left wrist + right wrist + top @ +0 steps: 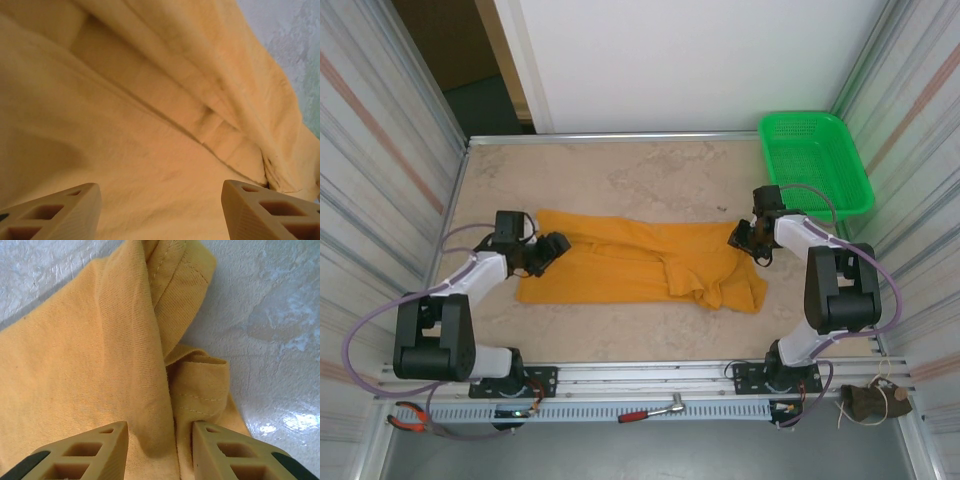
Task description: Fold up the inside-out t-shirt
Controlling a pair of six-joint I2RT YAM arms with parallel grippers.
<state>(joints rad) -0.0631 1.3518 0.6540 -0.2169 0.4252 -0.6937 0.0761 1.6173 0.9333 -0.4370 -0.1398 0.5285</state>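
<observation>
– Across the middle of the table (620, 170), nearer your side, you have the inside-out t-shirt (620, 262) lying flat as a wide orange band, left to right. Plain face up, right end bunched into folds. Confirm?
– Confirmed. Log also, operator: the green basket (800, 118) sits at your far right corner, well apart from the shirt.
– Noted. Your left gripper (556, 248)?
– It sits at the shirt's left end, over the cloth. From its wrist camera you see its fingers (55, 212) standing wide apart, released, with creased fabric and a seam spread beyond them.
– Your right gripper (740, 237)?
– At the shirt's far right edge. Its fingers (90, 450) stand part-way apart, with a ridge of cloth and a stitched hem running up between them. Whether they pinch that ridge you cannot tell from these views; enter it as undetermined.
– Smaller items?
– On the near rail by your arm bases: red-handled pliers (408, 418) at the left, a red-handled ratchet (650, 411) near the centre.
</observation>
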